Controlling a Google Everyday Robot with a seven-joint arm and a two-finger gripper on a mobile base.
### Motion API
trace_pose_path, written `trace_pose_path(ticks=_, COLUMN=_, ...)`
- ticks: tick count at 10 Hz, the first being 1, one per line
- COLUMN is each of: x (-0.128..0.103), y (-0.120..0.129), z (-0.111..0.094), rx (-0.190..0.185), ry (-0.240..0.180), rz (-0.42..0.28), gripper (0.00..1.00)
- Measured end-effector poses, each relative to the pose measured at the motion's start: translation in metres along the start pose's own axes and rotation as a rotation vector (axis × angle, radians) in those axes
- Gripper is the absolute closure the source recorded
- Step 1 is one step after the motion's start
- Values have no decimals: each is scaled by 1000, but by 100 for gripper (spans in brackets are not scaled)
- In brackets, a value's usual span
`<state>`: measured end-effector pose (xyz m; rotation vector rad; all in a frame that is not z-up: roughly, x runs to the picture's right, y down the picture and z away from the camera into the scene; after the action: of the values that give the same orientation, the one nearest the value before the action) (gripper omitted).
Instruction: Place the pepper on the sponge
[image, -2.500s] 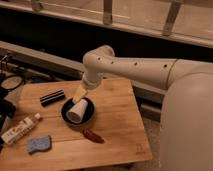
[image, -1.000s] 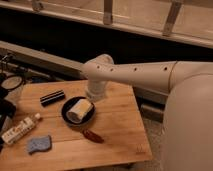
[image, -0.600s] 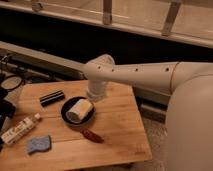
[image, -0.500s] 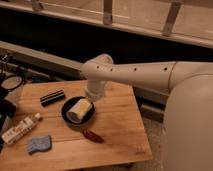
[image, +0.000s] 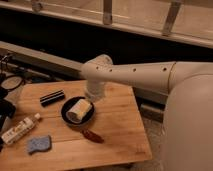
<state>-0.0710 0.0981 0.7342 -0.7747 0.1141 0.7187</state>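
Note:
The dark red pepper (image: 92, 136) lies on the wooden table (image: 120, 125), just in front of a black bowl (image: 66, 106). Near the front left corner rests the blue-grey sponge (image: 39, 144), well apart from the pepper. My gripper (image: 79, 110) is the cream-coloured end of the arm. It hangs well above the bowl, behind and slightly left of the pepper and touching neither pepper nor sponge.
A black rectangular bar (image: 52, 97) lies behind the bowl on the left. A white labelled bottle (image: 20, 130) lies at the left edge. Dark objects (image: 7, 107) crowd the far left beside the table. The table's right edge drops to the floor.
Since 2.5 s ago my gripper has swung down and slightly forward over the bowl. Over the last second it has barely moved. Pepper and sponge stay put.

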Motion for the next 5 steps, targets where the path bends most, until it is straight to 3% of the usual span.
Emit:
trace_pose_path(ticks=1, x=3, y=5, z=6, rx=-13, ry=8, rz=5, gripper=1)
trace_pose_path(ticks=5, x=40, y=34, z=69, rx=-135, ry=96, rz=31, gripper=1)
